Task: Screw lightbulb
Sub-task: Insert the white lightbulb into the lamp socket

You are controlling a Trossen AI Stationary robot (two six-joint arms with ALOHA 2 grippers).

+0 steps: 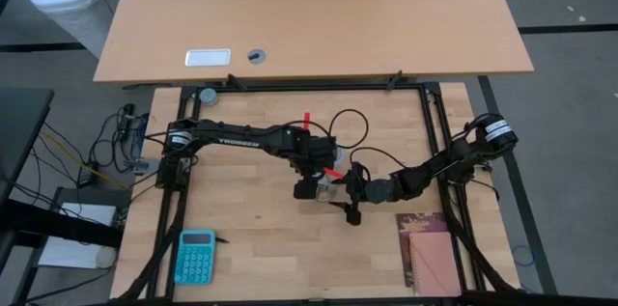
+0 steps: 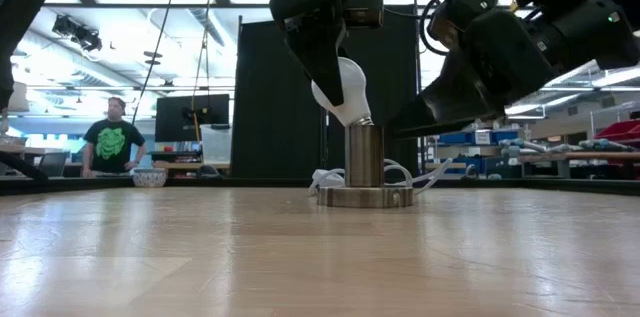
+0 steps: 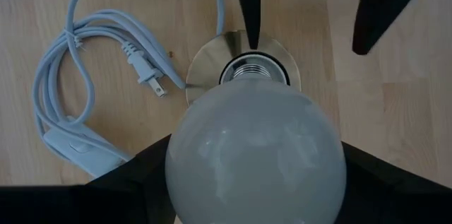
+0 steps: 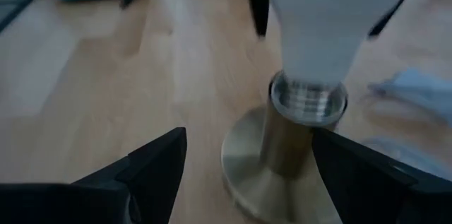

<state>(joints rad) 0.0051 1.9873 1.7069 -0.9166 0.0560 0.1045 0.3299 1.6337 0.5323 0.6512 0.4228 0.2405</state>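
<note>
The white lightbulb (image 2: 345, 85) stands tilted over the silvery socket (image 2: 364, 162), its screw base (image 4: 308, 95) at the socket's upper mouth. My left gripper (image 3: 258, 181) comes down from above at mid-table and is shut on the bulb's globe. My right gripper (image 4: 247, 174) is open, low and nearly level, coming in from the table's right. Its fingers stand just short of the socket's post (image 4: 293, 143). Whether its finger (image 4: 367, 174) nearest the post touches it, I cannot tell. My left gripper pinches the bulb's round globe (image 3: 212, 160) between its two fingers, one on each side. The fingers come from above, slanting steeply down. The bulb hangs tilted below them, its screw base (image 3: 253, 71) at the socket's mouth.
A coiled white cable with a plug (image 3: 78, 90) lies beside the socket's base disc (image 3: 205, 61). A teal calculator (image 1: 196, 256) lies near the front left and a brown book (image 1: 432, 253) near the front right. A person (image 2: 112, 137) stands in the room behind the table.
</note>
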